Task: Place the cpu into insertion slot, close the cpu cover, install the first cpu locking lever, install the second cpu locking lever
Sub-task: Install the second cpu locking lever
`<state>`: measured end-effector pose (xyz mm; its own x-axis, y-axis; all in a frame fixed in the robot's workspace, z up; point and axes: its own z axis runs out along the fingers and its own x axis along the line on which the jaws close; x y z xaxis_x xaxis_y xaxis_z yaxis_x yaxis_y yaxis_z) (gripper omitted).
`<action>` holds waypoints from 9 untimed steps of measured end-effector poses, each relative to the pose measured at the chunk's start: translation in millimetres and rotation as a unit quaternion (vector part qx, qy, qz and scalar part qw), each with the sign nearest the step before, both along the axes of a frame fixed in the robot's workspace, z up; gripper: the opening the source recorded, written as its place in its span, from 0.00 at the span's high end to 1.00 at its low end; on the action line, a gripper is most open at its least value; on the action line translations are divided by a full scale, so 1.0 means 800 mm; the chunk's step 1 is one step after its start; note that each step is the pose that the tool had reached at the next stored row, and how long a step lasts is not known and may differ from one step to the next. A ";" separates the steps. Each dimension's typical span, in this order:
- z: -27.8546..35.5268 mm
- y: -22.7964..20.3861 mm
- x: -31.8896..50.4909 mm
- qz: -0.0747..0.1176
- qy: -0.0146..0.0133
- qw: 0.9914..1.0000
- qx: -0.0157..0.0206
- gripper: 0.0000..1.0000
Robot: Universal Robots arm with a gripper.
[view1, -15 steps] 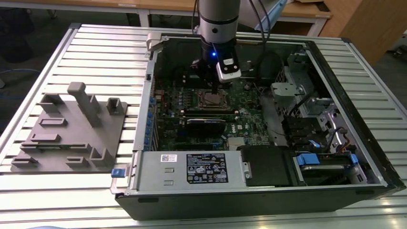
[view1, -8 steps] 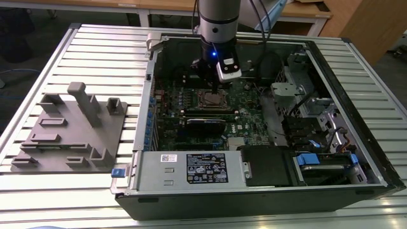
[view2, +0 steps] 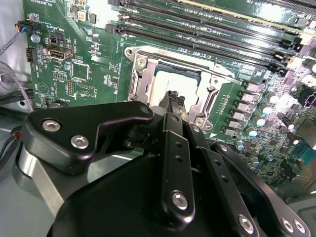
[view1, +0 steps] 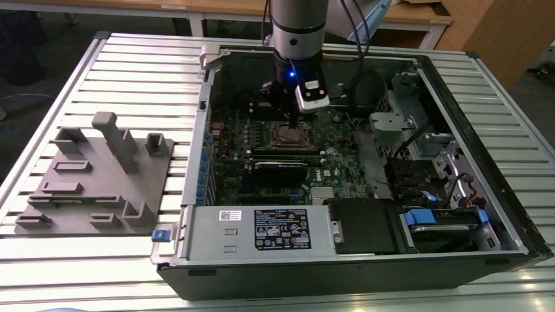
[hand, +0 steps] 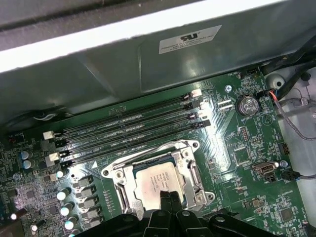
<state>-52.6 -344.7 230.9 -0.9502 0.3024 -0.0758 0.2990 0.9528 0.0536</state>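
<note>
One gripper, fingers pressed together (holding nothing), hovers over the cpu seated in the insertion slot.

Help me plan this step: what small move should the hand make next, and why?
Probably lift the hand straight up a little. Its closed fingertips sit right over the cpu, which already lies flat, with the cpu cover apparently down around it, so nothing seems left to hold.
</note>
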 end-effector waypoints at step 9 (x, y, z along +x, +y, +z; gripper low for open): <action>0.0060 -0.0010 0.000 0.000 0.000 1.000 0.000 0.90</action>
<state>-52.3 -345.5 235.7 -0.9502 0.3022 -0.0757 0.2987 0.9528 0.0538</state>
